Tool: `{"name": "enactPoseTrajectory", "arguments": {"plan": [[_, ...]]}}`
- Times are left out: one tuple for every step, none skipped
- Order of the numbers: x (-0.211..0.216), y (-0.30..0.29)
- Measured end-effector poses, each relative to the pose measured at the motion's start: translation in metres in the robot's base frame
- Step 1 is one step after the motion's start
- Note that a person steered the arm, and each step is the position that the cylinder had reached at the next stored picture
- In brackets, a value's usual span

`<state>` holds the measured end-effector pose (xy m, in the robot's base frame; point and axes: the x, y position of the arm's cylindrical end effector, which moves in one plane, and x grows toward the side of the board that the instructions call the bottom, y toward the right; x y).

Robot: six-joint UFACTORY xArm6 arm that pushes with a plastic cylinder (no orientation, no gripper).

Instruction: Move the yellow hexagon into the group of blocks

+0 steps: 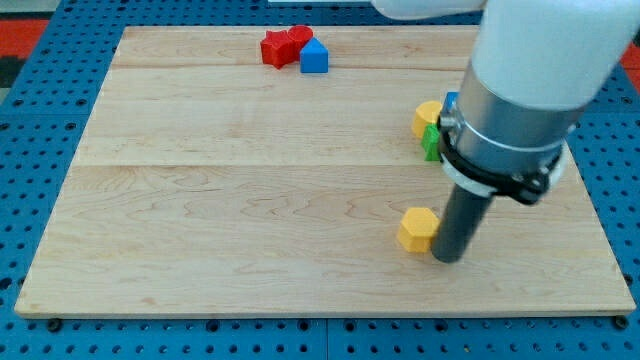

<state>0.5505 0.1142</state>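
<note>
The yellow hexagon [417, 229] lies on the wooden board at the lower right of the view. My tip [449, 257] rests on the board just right of it, touching or nearly touching its right side. A group of blocks sits above, at the right: a yellow block [427, 117], a green block [431, 143] and a blue block [452, 101], all partly hidden behind my arm. Their shapes cannot be made out.
At the view's top, two red blocks [276, 47] [300, 38] and a blue block [314, 56] form a second cluster. The wooden board [250, 200] lies on a blue pegboard [30, 150]. My arm's large grey body hides the board's upper right.
</note>
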Motion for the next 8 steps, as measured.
{"name": "enactPoseTrajectory", "arguments": {"plan": [[-0.03,-0.01],[-0.03,-0.007],[0.016,-0.026],[-0.009,-0.065],[-0.06,-0.019],[-0.062,0.047],[-0.059,0.043],[-0.079,0.002]]}}
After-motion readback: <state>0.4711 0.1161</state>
